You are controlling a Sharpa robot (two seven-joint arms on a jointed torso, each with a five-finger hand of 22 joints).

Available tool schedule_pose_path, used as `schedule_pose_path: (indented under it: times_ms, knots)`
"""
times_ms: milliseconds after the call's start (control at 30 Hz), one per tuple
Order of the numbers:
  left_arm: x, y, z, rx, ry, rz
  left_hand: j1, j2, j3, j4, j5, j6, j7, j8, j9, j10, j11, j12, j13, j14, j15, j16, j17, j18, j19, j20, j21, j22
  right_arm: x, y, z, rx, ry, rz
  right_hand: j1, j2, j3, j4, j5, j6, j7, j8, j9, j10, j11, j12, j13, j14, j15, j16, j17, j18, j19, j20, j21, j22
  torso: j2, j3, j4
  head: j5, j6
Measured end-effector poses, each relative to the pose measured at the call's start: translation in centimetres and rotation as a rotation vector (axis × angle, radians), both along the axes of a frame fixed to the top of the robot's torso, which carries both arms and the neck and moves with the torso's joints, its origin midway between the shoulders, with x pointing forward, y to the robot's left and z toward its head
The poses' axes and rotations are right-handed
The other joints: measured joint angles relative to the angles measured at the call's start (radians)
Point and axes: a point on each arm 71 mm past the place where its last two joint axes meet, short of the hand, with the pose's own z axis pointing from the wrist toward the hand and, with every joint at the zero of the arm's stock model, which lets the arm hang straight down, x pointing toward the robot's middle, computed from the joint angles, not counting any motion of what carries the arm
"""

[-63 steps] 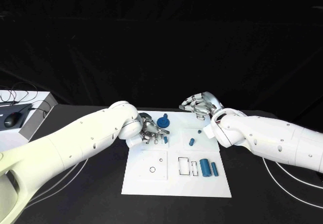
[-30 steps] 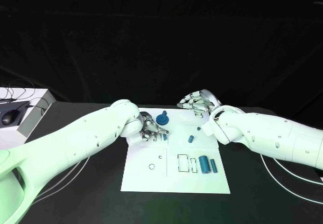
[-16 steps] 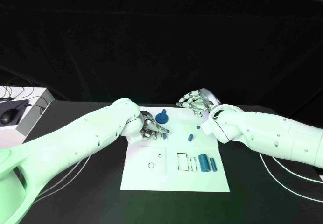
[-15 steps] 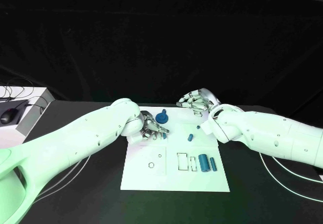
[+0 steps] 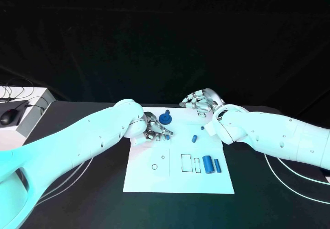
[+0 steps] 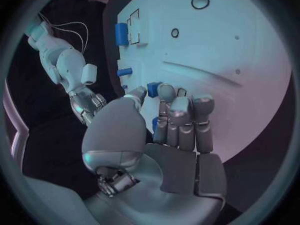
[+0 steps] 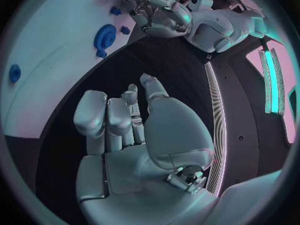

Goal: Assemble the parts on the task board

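- Left hand [image 5: 155,130] sits low over the far left part of the board [image 5: 179,183]. The left wrist view shows a small blue peg [image 6: 154,88] near its fingertips [image 6: 166,92], still on the white surface.
- Right hand [image 5: 201,101] hangs past the board's far edge, over the black table [image 5: 82,191]. Its fingers are loosely curled, slightly apart, and hold nothing.
- Gear [image 5: 166,119], blue and round, stands on the board's far edge, just beside the left hand.
- One short blue pin [image 5: 194,139] lies loose mid-board. Two longer blue cylinders [image 5: 211,164] lie side by side near the right edge, next to outlined rectangular slots [image 5: 185,162].
- A small round hole [image 5: 154,167] shows in the board's left half, unfilled.
- Judgement: the step in hand is the grasping of the small blue peg near the gear. Most parts lie unplaced, so the task appears to be at an early stage.
- Judgement: the next move calls for the left fingers to close on the peg. Which socket it is meant for cannot be told.
- Surface: matt black table, with the white board lying flat at its centre. Pale cables [image 5: 289,188] trail across the table at the right.
- Room: black drapes behind. A computer mouse [image 5: 9,116] with wires rests on a white stand at the far left.
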Motion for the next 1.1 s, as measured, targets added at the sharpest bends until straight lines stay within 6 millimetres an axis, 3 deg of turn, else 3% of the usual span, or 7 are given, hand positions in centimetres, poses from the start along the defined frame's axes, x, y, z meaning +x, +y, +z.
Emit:
schedule_pose_path:
  times_ms: [400, 933, 1100]
  knots:
    - [0.08, -0.01, -0.04, 0.003, 0.004, -0.003, 0.016, 0.016, -0.001, -0.024, 0.0, 0.0, 0.0, 0.0, 0.003, 0.0, 0.0, 0.004, -0.002, 0.0, 0.0, 0.004, 0.001, 0.0, 0.0, 0.0, 0.0, 0.007, 0.01, 0.03, 0.0, 0.0, 0.0, 0.001, 0.0, 0.0, 0.0, 0.0, 0.0, 0.0, 0.0, 0.0, 0.0, 0.0, 0.0, 0.0, 0.0, 0.0, 0.0, 0.0, 0.0, 0.0, 0.0, 0.0, 0.0, 0.0, 0.0, 0.0005, 0.0, -0.001, -0.006]
    - [0.05, -0.19, -0.09, 0.004, 0.01, -0.014, 0.021, 0.021, 0.001, -0.041, 0.0, 0.0, 0.0, 0.0, 0.003, 0.0, 0.0, 0.004, -0.004, 0.0, 0.0, 0.004, 0.001, 0.0, 0.004, 0.004, 0.0, 0.013, 0.0, 0.05, -0.02, 0.0, 0.002, 0.003, 0.0, 0.0, 0.0, 0.0, 0.0, 0.0, 0.0, 0.0, 0.003, 0.0, 0.0, 0.0, 0.0, 0.0, 0.0, 0.0, 0.0, 0.0, 0.0, 0.0, 0.0, 0.0, 0.0, 0.0004, -0.0001, -0.002, -0.012]
    - [0.05, -0.19, -0.08, 0.003, 0.01, -0.016, 0.034, 0.018, 0.053, -0.065, 0.0, 0.0, 0.0, 0.0, 0.002, 0.0, 0.0, 0.004, -0.006, 0.001, -0.001, 0.004, 0.002, 0.0, 0.004, 0.004, 0.0, 0.019, 0.0, 0.05, -0.03, 0.0, 0.003, 0.004, 0.0, 0.0, 0.0, 0.0, 0.0, 0.0, 0.0, 0.0, 0.003, 0.0, 0.0, 0.0, 0.0, 0.0, 0.0, 0.0, 0.0, 0.0, 0.0, 0.0, 0.0, -0.001, 0.0, 0.0001, 0.0005, -0.004, -0.014]
